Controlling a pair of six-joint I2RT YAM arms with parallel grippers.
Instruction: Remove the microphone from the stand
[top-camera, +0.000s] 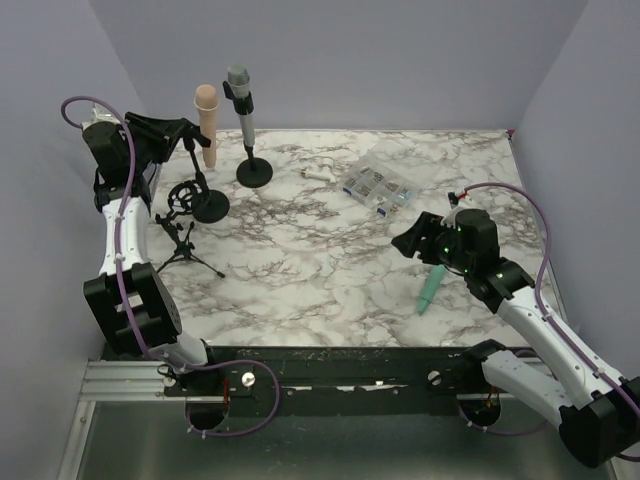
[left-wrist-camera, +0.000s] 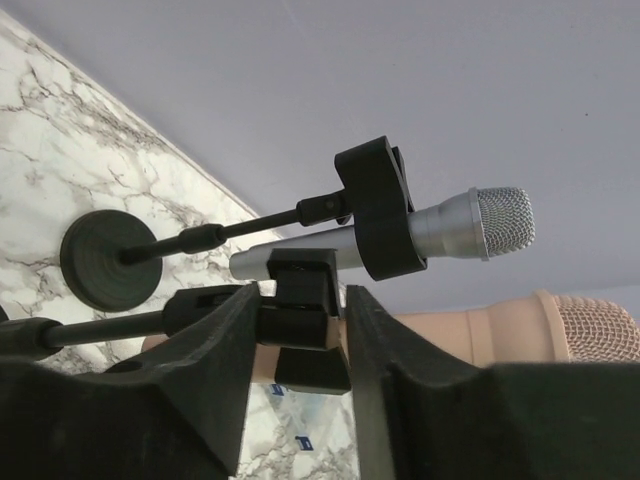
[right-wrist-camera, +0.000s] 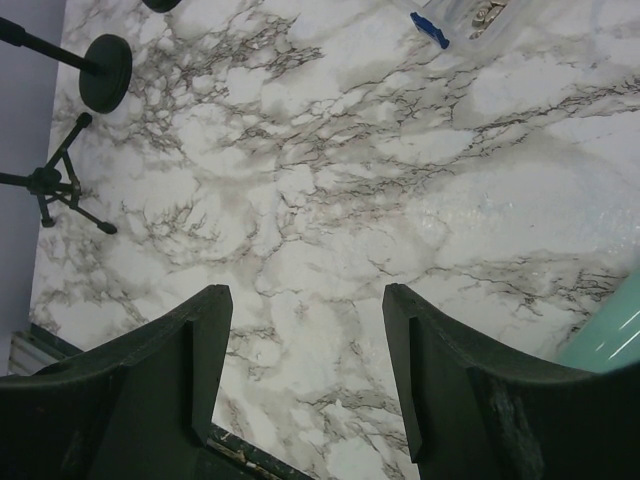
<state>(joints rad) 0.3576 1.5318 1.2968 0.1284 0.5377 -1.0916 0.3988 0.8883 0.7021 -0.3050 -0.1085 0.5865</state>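
Peach-toned microphone (left-wrist-camera: 500, 330) up at the far-left corner of the desk (top-camera: 330, 260), seated in the black clip (left-wrist-camera: 302, 285) of its stand (left-wrist-camera: 100, 326). Closing on that clip from both sides, the left gripper (top-camera: 172, 132), with fingers (left-wrist-camera: 225, 345) around it but not yet clamped. Probably gripping there rather than on the microphone body to steady the stand or work the holder loose; cannot tell which. Just beyond, silver microphone (left-wrist-camera: 450, 222) in a second clip (left-wrist-camera: 380, 215) on a round-based stand (left-wrist-camera: 105, 262), near but apart. Worth keeping clear of it during any pull. Toward the right edge, over bare marble, right gripper (right-wrist-camera: 305, 300) hanging with jaws apart and nothing between them, teal object (right-wrist-camera: 610, 335) just beside. Likely parked there out of the way, or kept free to take the microphone. Still in the stand, so removal not yet done.
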